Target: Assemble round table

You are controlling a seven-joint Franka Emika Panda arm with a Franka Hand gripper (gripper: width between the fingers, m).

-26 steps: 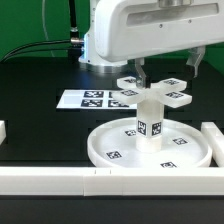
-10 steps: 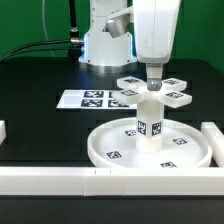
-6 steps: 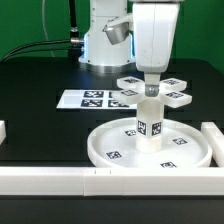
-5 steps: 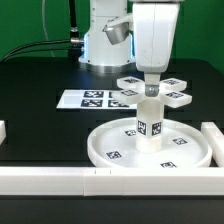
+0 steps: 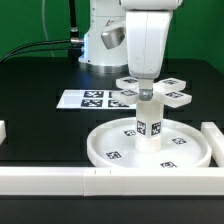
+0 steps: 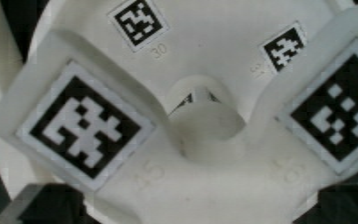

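The cross-shaped piece (image 5: 152,91) sits atop the upright post (image 5: 149,122), and my gripper (image 5: 146,85) comes down on its centre; my fingers are open. The post stands in the round rimmed disc (image 5: 110,150) near the marker board (image 5: 85,99).

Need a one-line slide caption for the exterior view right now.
Panda gripper at the cross-shaped piece atop the post, which stands upright in the round disc.
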